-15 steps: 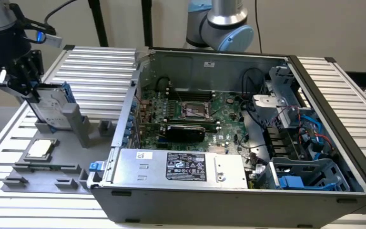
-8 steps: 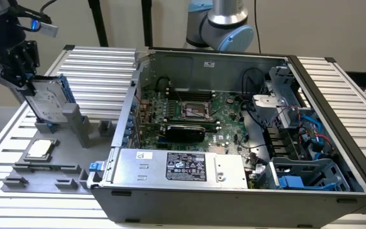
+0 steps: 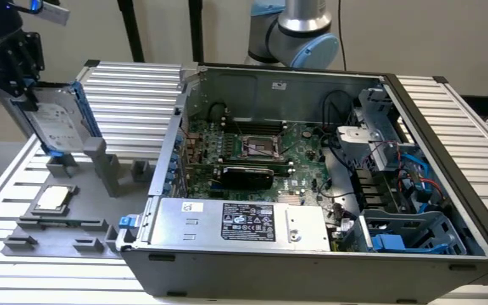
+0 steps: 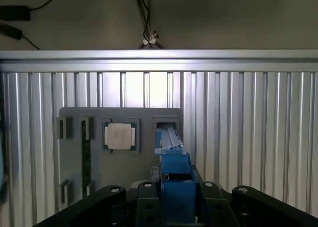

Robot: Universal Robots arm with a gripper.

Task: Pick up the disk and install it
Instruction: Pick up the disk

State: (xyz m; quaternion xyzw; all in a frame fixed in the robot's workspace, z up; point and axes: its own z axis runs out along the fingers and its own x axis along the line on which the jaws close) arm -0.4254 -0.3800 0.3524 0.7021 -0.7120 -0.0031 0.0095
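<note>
— Where is the disk at the moment?

— I am holding the disk (image 3: 58, 124) in my hand (image 3: 25, 95), out over the ribbed worktop (image 3: 134, 82) at the exterior view's left. It is well apart from the open computer case (image 3: 312, 159). My fingers are pressing from both sides on its upper end, onto the blue carrier (image 4: 175, 185). So the hand is standing only as wide as that frame, with nothing else in it.

— Which way is it pointing?

— Its long axis is running close to upright and leaning a little. The top end is tipping toward the exterior view's left, and the bottom end is reaching down toward the right. The face with the white label is looking out at the exterior camera. The blue edge is running down the side nearer the case. From the wrist I am looking straight along its thin edge, lengthwise.

— And what is lying underneath?

— The lower end is hanging right at the grey stand (image 3: 63, 166) on the grey fixture plate (image 3: 58, 234). I cannot tell whether it is touching the slot or hanging clear of it. The small square chip (image 3: 51, 197) is lying flat in its own pocket on the same plate, near the stand.
</note>
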